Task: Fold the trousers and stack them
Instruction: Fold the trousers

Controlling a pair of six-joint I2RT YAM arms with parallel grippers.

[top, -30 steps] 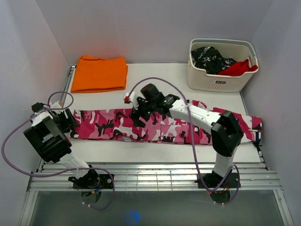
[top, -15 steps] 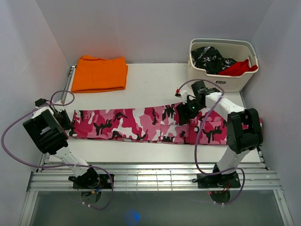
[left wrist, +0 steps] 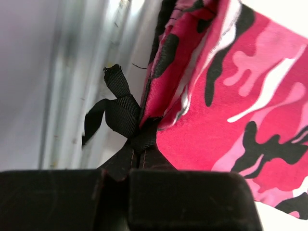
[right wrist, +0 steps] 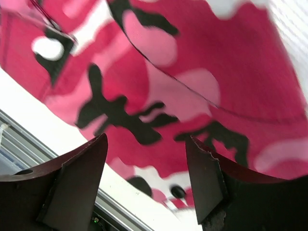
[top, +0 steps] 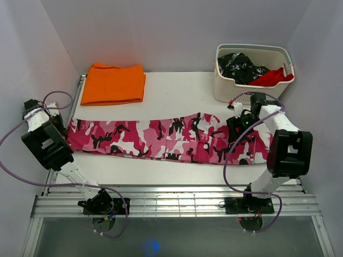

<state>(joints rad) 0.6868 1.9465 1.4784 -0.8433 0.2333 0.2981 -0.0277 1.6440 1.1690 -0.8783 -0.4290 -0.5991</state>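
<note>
The trousers [top: 161, 138], pink, white and black camouflage, lie stretched flat across the table from left to right. My left gripper [top: 64, 128] is at their far left end. In the left wrist view it [left wrist: 127, 175] is shut on the dark hem of the trousers [left wrist: 231, 120], beside a black strap loop [left wrist: 120, 110]. My right gripper [top: 235, 124] hovers open over the right part of the trousers. In the right wrist view its fingers [right wrist: 77, 178] stand wide apart above the cloth [right wrist: 183, 82], with nothing between them.
A folded orange cloth [top: 113, 84] lies at the back left. A cream basket [top: 252, 88] at the back right holds a black-and-white speckled garment [top: 241, 67] and a red cloth [top: 273, 77]. Metal rails [top: 171, 201] run along the near edge.
The left gripper has shut on the trousers' left end and drawn them leftward. The right arm has swung from the middle of the trousers to their right part, still open.
</note>
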